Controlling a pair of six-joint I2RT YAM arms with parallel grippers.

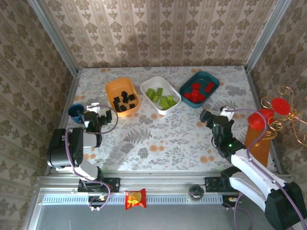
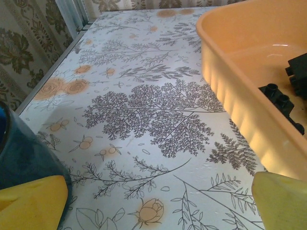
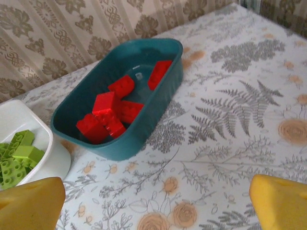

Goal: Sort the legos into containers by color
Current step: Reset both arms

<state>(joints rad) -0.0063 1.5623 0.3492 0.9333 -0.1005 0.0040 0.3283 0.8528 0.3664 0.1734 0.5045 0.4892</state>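
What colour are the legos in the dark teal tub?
Red legos; right wrist view shows them best.

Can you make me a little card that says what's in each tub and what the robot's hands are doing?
orange tub: black legos
white tub: green legos
teal tub: red legos
left hand: open, empty, beside orange tub
right hand: open, empty, near teal tub
sorting: looks finished

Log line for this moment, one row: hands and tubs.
left hand open, empty | right hand open, empty | orange tub: black legos | white tub: green legos | teal tub: red legos
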